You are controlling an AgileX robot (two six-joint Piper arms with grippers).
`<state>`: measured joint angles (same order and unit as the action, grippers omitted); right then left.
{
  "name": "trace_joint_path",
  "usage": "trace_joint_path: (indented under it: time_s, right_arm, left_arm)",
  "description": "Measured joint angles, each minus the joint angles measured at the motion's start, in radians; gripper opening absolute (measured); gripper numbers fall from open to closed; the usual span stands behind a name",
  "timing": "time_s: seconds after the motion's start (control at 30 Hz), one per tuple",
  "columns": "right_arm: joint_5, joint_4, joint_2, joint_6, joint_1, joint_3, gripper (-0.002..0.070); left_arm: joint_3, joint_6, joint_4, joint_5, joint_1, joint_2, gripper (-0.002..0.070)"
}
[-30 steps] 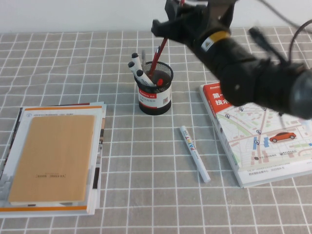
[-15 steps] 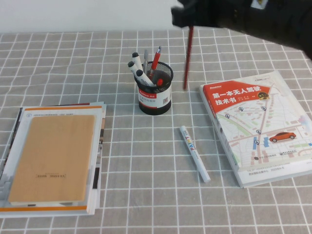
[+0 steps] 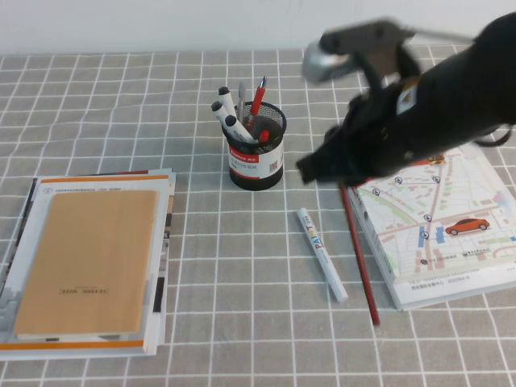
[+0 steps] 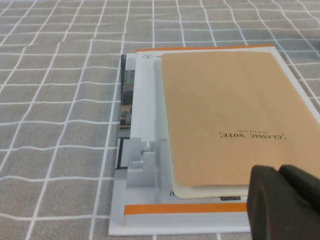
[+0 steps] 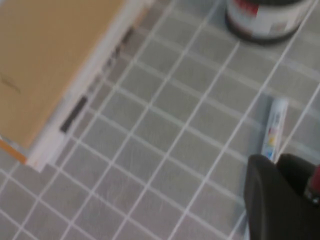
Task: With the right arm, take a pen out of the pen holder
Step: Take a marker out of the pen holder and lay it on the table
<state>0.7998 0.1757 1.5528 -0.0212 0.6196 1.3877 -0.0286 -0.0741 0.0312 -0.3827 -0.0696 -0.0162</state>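
Note:
The black mesh pen holder (image 3: 256,157) stands mid-table with several pens and markers in it; its base also shows in the right wrist view (image 5: 265,20). My right gripper (image 3: 339,179) is to the right of the holder and in front of it, shut on a red pen (image 3: 361,258). The pen slants down toward the table's front, between the white marker (image 3: 321,253) and the map book (image 3: 435,218). In the right wrist view a bit of the red pen (image 5: 315,181) shows beside the right gripper (image 5: 278,164). My left gripper (image 4: 280,172) is shut and is in front of the tan notebook (image 4: 230,110) and its stack, out of the high view.
The tan notebook lies on a stack of books (image 3: 89,262) at the front left. The map book lies at the right, partly under my right arm. The white marker (image 5: 274,132) lies on the checked cloth in front of the holder.
My right arm has lifted the red pen out of the holder, then swung down and forward with it to the spot beside the white marker.

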Motion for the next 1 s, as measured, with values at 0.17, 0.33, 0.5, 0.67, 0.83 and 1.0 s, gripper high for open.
trace_joint_path:
  time_s: [0.17,0.33,0.5,0.67,0.83,1.0]
  right_arm:
    - [0.011,0.052,0.13,-0.008,0.0,0.0,-0.001]
    - [-0.006,0.097,0.294,-0.008,0.0,0.069,-0.001]
    - [-0.01,0.1,0.419,-0.008,0.0,0.18,-0.001]
    - [-0.01,0.1,0.506,-0.008,0.0,0.267,-0.001]
    - [-0.036,0.1,0.555,-0.008,-0.021,0.292,-0.0011]
    - [-0.085,0.098,0.571,-0.008,-0.03,0.292,-0.0011]
  left_arm:
    - [0.0,0.0,0.0,0.0,0.0,0.0,-0.0003]
    - [0.0,0.0,0.0,0.0,0.0,0.0,-0.0003]
    - [0.0,0.0,0.0,0.0,0.0,0.0,-0.0003]
    - [0.0,0.0,0.0,0.0,0.0,0.0,-0.0003]
    - [0.0,0.0,0.0,0.0,0.0,0.0,-0.0003]
    - [0.0,0.0,0.0,0.0,0.0,0.0,-0.0003]
